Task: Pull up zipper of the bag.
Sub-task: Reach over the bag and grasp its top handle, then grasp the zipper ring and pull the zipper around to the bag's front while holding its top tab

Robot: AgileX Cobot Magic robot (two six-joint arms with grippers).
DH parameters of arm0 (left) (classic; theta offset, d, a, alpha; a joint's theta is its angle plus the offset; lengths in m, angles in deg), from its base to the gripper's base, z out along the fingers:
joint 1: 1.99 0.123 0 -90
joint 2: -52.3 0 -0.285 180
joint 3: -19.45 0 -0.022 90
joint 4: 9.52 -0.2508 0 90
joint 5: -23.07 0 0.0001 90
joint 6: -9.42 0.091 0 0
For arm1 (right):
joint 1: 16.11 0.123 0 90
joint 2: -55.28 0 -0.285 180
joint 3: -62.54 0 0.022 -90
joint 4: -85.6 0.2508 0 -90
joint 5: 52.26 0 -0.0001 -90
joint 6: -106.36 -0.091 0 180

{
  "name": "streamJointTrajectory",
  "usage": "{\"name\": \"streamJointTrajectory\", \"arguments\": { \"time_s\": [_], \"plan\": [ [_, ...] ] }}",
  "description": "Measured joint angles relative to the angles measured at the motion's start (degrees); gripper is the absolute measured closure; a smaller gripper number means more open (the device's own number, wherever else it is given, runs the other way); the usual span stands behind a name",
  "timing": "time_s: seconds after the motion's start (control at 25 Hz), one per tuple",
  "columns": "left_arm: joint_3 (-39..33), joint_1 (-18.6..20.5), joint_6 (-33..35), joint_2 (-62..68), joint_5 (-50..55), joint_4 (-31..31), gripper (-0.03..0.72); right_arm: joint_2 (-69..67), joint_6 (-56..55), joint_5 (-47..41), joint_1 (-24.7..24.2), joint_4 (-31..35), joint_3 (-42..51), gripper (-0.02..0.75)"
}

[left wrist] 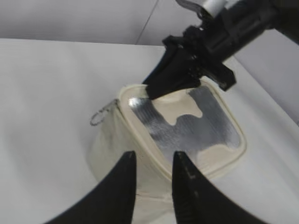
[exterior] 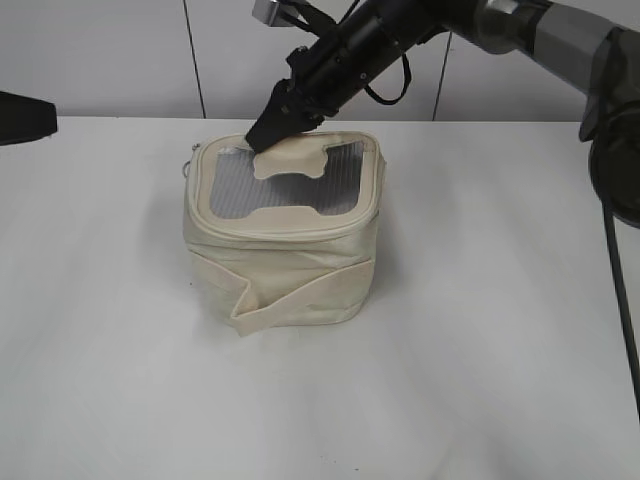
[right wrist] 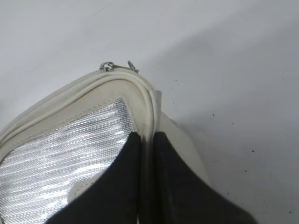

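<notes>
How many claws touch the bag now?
1: the right claw pinches the bag at its far top rim. The left claw hovers, open, well to the bag's left.

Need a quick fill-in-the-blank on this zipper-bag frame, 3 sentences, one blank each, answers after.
1. The right gripper is closed on the bag's ____ near a corner of the top.
2. The left gripper hovers well to the left of the bag, holding ____.
3. The top panel is silvery mesh with a ____-coloured patch across its middle.

Missing words: rim; nothing; cream
</notes>
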Motion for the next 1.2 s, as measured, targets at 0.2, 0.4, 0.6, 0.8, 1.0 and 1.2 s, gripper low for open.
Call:
{"name": "streamJointTrajectory", "arguments": {
  "time_s": [0.2, 0.4, 0.6, 0.8, 1.0, 1.2],
  "plan": [
    [9.10, 3.97, 10.60, 14.52, 3.27, -4.08, 0.420, 0.00, 0.00, 0.00, 0.00, 0.07, 0.00, 0.686],
    [12.15, 1.84, 29.53, 24.80, -0.48, -4.79, 0.328, 0.00, 0.00, 0.00, 0.00, 0.27, 0.05, 0.688],
    [12.15, -2.32, 47.28, 29.87, -5.06, 1.47, 0.317, 0.00, 0.00, 0.00, 0.00, 0.32, 0.05, 0.689],
    [12.15, -6.60, 61.03, 33.93, -5.26, 12.56, 0.317, 0.00, 0.00, 0.00, 0.00, 0.36, 0.05, 0.692],
    [12.20, -8.01, 66.44, 37.63, -4.99, 16.51, 0.317, 0.00, 0.00, 0.00, 0.00, 0.36, 0.05, 0.692],
    [15.05, -8.01, 67.48, 39.64, -4.28, 16.79, 0.317, 0.00, -0.04, 0.00, 0.00, 0.36, 0.05, 0.692]
  ]
}}
